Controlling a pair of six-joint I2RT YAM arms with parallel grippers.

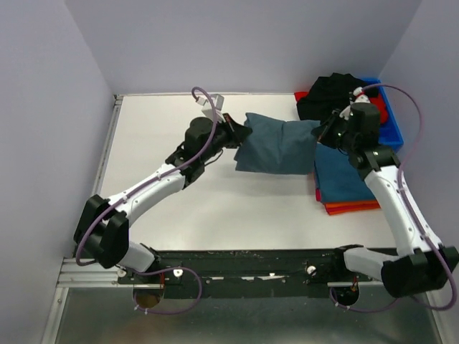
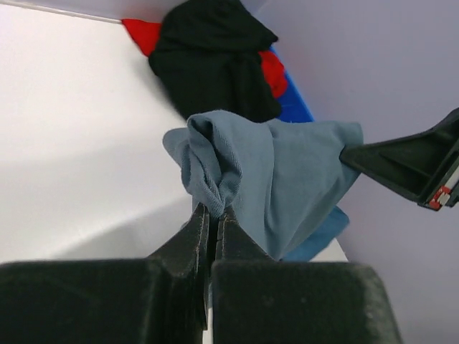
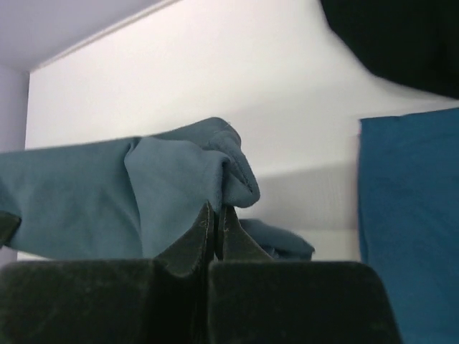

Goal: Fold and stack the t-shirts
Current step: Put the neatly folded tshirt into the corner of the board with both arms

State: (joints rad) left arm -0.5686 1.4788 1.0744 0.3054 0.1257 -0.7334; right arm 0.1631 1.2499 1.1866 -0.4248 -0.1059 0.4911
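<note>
- Tabletop [image 1: 165, 208] in white is seen under both arms, with pale walls on three sides.
- At the left, the left gripper [image 2: 213, 211] is reached toward the middle of the table; its jaws are pressed together on a bunched corner of the slate teal-blue t-shirt [image 1: 280, 147], and the cloth is seen squeezed between the two fingertips in the left wrist view.
- The slate teal-blue t-shirt is held up between the two claws near the back middle of the table, its top edge stretched from one claw to the other and the rest hung below in a folded panel. Whether its lower edge is touching the table cannot be told.
- At the shirt's right corner, the right gripper [image 3: 215, 209] is likewise closed tight on a gathered fold of the same cloth.
- Below the right gripper, toward the near edge, a flat stack is laid on the table: a folded blue t-shirt [image 1: 344, 175] is seen on top, with a red t-shirt edge [image 1: 318, 193] and an orange t-shirt edge [image 1: 351, 208] shown beneath it.
- At the far right corner, a crumpled black t-shirt [image 1: 333, 93] is heaped over more red cloth [image 1: 302, 95] in the blue plastic bin [image 1: 393, 122], partly spilled over its left rim.
</note>
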